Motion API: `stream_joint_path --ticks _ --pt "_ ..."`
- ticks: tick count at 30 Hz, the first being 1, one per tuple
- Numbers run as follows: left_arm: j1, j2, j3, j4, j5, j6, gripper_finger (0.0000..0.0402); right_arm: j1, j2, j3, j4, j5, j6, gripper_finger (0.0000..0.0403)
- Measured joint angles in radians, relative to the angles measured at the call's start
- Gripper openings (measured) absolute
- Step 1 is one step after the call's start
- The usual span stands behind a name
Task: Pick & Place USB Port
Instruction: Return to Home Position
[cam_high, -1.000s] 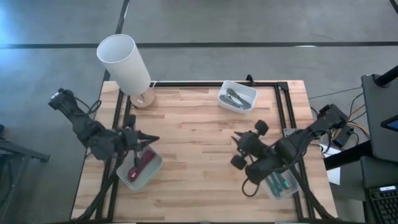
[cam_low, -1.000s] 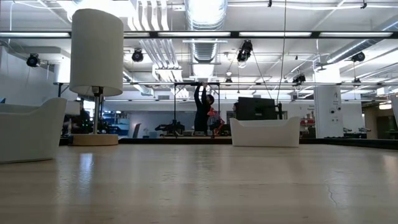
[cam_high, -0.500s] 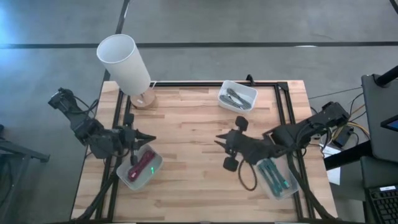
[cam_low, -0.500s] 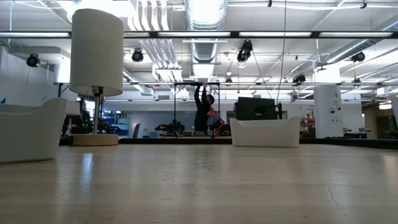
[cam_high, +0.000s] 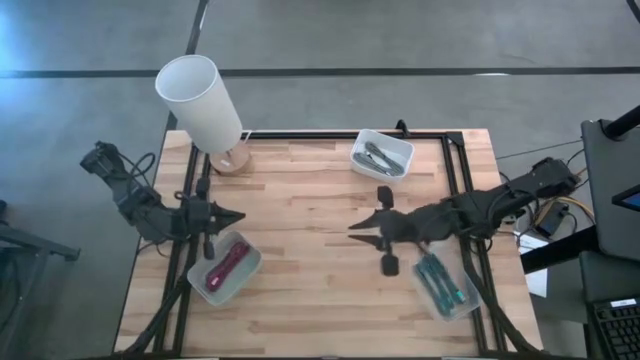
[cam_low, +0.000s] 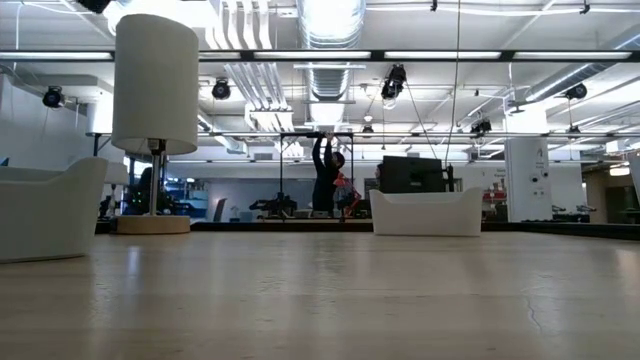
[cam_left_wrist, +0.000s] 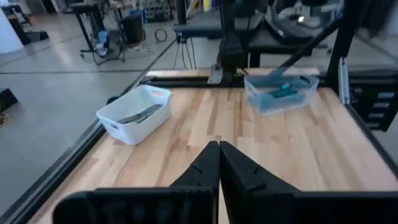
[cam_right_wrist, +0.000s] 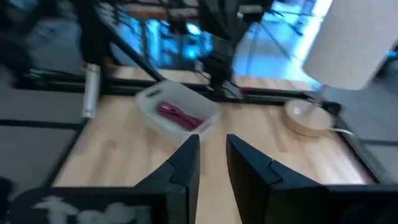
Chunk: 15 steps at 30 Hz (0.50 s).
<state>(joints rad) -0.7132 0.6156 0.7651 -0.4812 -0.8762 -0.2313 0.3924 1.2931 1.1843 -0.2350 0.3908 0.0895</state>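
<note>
Sorting: judged finished; no cable is seen loose on the desk (cam_high: 310, 200).
Red patterned cable (cam_high: 228, 265): laid inside the gray bin (cam_high: 197, 281), at the desk's 8 o'clock.
Blue patterned cables (cam_high: 440, 282): laid inside the transparent bin (cam_high: 472, 298), at 4 o'clock.
Left hand (cam_high: 235, 217): held over the desk near 9 o'clock, just beside the gray bin; fingers pressed together, nothing carried.
Right hand (cam_high: 355, 227): held over the desk's middle; a narrow gap is shown between the fingers, nothing carried.
Left to do: only the arms' retreat to rest, judged not yet completed.
Elsewhere: white bin (cam_high: 357, 160) at 1 o'clock; lamp (cam_high: 200, 98) at 11 o'clock.
</note>
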Motion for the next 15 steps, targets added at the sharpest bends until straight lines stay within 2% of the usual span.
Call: stream_joint_path --ticks 3,8,15 --pt "0.0 -0.039 -0.075 0.097 0.0 0.043 0.0012 -0.012 -0.08 -0.114 0.12 -0.081 -0.001 0.0081" --pt "0.002 -0.094 -0.207 0.315 0.038 0.187 0.0012 -0.012 -0.205 -0.314 0.279 -0.104 -0.005 0.0088" --pt "0.062 -0.133 -0.386 0.651 0.326 0.36 0.0012 -0.012 -0.36 -0.529 0.445 -0.104 0.003 0.0088"
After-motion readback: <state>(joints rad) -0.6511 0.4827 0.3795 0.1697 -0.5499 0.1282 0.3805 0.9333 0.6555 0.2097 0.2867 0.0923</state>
